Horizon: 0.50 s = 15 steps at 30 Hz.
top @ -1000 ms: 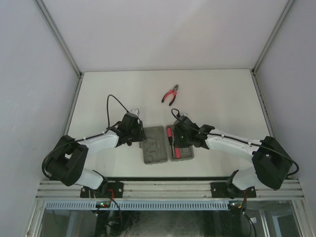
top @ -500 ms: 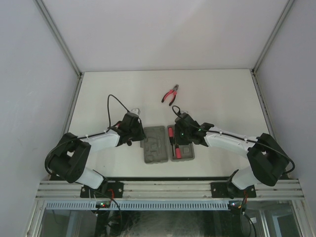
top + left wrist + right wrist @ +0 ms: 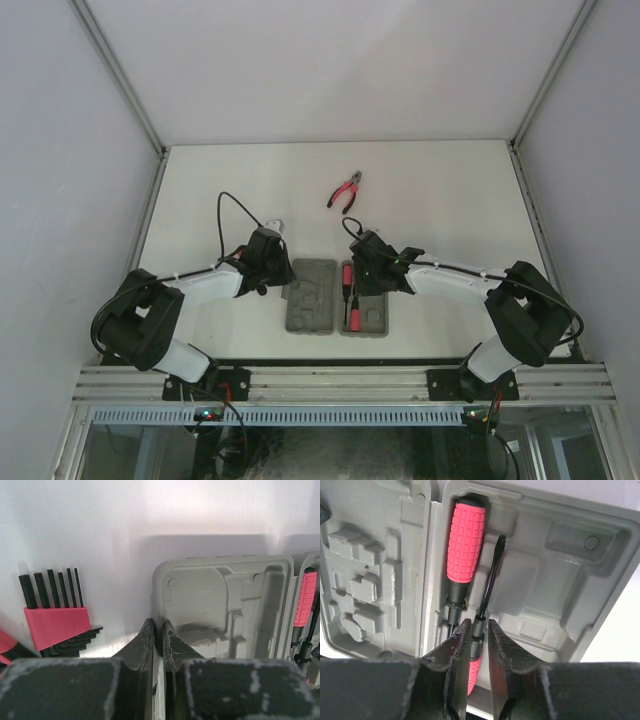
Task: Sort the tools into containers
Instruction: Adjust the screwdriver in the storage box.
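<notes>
Watching the wrist feeds, I see my left gripper [image 3: 158, 628] pinched shut on the left rim of the grey tool case [image 3: 220, 605], which lies open by the middle of the table's [image 3: 450, 190] near edge. My right gripper [image 3: 478, 626] has its jaws open around the thin screwdriver [image 3: 492, 572] over the case's right half, beside a red-handled driver [image 3: 465, 545]. Pliers [image 3: 346, 192] lie toward the far edge; a hex key set [image 3: 55, 622] lies near the left half.

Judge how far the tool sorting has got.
Done: two red-handled screwdrivers lie in the grey tool case. In hand: the right gripper has its jaws open around the thin one while the left gripper pinches the case rim. Remaining: pliers and hex key set lie outside.
</notes>
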Each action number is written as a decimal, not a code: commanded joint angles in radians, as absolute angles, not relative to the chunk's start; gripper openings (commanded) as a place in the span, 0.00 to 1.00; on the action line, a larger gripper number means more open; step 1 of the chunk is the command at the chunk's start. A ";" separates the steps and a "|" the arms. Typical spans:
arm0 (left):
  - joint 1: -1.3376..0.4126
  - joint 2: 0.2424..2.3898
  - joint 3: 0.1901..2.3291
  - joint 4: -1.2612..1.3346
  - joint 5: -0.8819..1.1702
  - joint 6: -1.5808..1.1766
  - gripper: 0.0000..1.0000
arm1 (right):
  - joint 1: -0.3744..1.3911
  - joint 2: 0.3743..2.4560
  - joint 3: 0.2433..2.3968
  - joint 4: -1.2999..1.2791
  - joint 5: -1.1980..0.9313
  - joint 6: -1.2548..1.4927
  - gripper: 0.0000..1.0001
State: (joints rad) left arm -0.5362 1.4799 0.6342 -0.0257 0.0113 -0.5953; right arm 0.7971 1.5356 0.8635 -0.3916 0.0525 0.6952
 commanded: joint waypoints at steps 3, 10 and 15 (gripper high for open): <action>-0.535 1.463 0.603 -0.021 -0.004 -0.660 0.00 | 0.826 1.532 0.905 -0.418 0.098 0.708 0.18; -0.536 1.422 0.580 -0.068 -0.057 -0.752 0.00 | 0.834 1.562 0.905 -0.409 0.088 0.711 0.16; -0.536 1.366 0.550 -0.087 -0.083 -0.800 0.00 | 0.837 1.575 0.906 -0.408 0.080 0.703 0.14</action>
State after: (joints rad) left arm -0.5369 1.4212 0.5823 -0.0406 -0.0395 -0.7273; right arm 0.8276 1.5639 0.8783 -0.4095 0.0727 0.7025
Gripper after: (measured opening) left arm 0.098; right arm 0.146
